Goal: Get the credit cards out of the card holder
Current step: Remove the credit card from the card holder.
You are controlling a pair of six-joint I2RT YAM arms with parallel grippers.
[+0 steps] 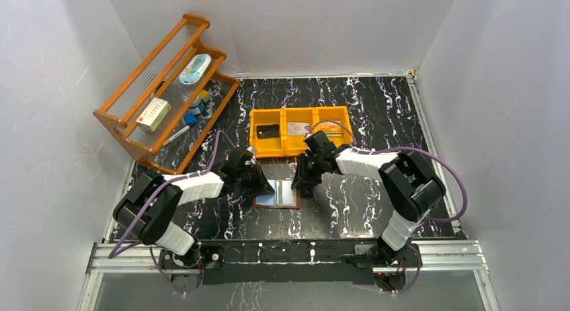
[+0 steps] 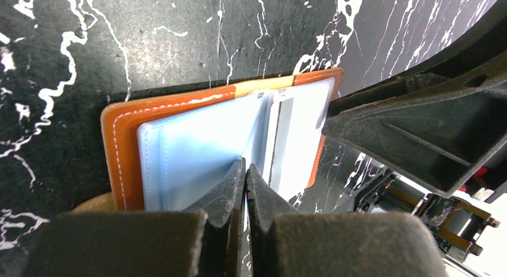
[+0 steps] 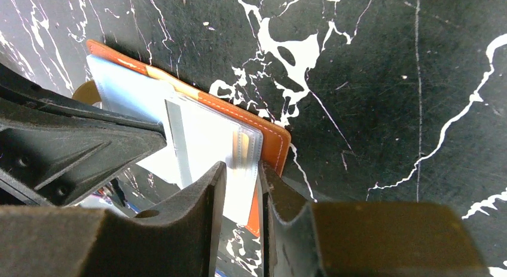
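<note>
The card holder [image 1: 277,195] lies open on the black marble table, its brown leather rim [image 2: 122,145] framing pale-blue clear pockets [image 2: 191,151]. My left gripper [image 2: 245,167] is shut, with its tips on the pockets near the middle fold. I cannot tell whether a pocket leaf is pinched. My right gripper [image 3: 242,169] is open and straddles the right edge of the pocket stack beside the leather [image 3: 274,140]. A thin grey strip [image 3: 177,139] shows among the pockets and may be a card edge. A black card [image 1: 267,131], a silvery card [image 1: 298,128] and a tan card [image 1: 327,127] lie in the bin.
The orange three-compartment bin [image 1: 267,152] stands just behind the holder. A wooden rack [image 1: 168,89] at the back left holds a white-and-red box [image 1: 153,113] and small items. Both grippers [image 1: 267,185] [image 1: 301,187] crowd the holder from either side. White walls close in the table.
</note>
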